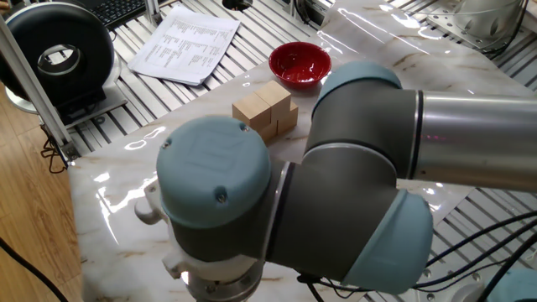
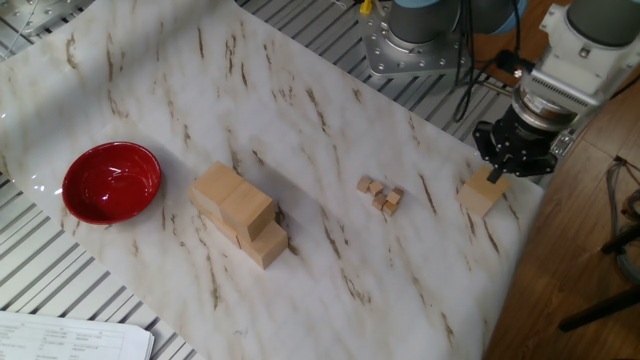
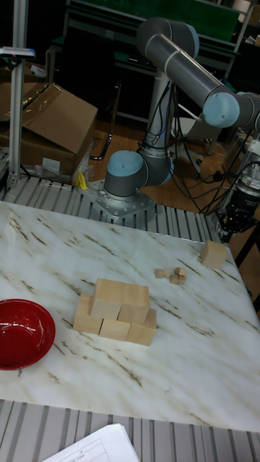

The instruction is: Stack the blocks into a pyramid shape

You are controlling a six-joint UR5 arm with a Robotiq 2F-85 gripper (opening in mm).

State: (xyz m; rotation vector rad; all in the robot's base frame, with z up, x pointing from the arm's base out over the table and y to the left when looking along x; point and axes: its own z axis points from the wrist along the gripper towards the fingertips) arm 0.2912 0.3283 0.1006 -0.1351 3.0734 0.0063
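From my seat the arm fills most of one fixed view, so I rely on the other two cameras. The marble table carries everything, and its far-right corner is where the gripper hangs, just above a lone block. That loose block sits right at the table's edge, apart from the gripper; I see a small gap between the dark fingers and the cube's top in the other fixed view, and in the tall fixed view the gripper is above and slightly behind the block. I cannot tell from these pictures whether the fingers are spread or closed; nothing is in them.

The pyramid shape stands mid-table, well apart from the gripper. In the tall fixed view I count three cubes along the front of the bottom row and two on the upper level of the stack; more may be hidden behind.

One red bowl lies just beyond the stack on the far side from the gripper. Between stack and loose block lies one cluster of tiny cubes, about four or five. The marble between that cluster and the stack is bare. A printed sheet lies off the marble, on the slatted frame.
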